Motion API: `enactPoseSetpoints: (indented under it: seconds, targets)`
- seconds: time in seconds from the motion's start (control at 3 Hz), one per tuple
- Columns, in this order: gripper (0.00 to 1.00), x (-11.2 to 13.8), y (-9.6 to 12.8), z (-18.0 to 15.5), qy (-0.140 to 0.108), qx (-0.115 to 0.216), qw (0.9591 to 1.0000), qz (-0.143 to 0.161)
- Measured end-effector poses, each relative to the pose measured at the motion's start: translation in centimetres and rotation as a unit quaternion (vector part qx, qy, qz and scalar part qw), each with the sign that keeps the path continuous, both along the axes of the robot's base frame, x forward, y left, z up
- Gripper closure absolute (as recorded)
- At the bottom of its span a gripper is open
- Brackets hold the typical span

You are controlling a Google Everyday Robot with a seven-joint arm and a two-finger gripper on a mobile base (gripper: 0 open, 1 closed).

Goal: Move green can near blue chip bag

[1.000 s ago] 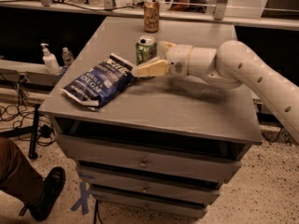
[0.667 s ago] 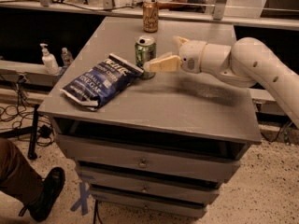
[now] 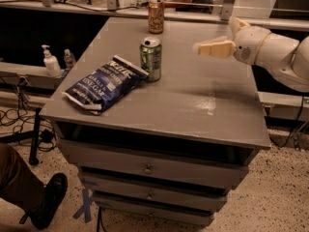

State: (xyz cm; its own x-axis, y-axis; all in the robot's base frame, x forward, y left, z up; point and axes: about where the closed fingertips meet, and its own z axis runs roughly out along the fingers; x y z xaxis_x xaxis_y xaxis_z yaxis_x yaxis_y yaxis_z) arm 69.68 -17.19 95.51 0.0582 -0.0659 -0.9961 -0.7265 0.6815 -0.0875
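The green can stands upright on the grey cabinet top, right beside the upper right corner of the blue chip bag. The bag lies flat near the front left edge. My gripper hovers above the right side of the top, well to the right of the can. It points left, is open and holds nothing.
An orange-brown can stands at the back of the top. A sanitizer pump bottle and a small bottle sit on a low shelf at the left. A person's leg and shoe are at bottom left. The cabinet has drawers in front.
My gripper has drawn back to the right, away from the green can. The can stays upright beside the bag.
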Motion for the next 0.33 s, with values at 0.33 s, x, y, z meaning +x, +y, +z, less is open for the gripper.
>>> enactPoseSetpoints:
  seconds: [0.33]
  targets:
    - [0.00,0.00,0.01,0.00,0.000,0.000,1.0000,0.000]
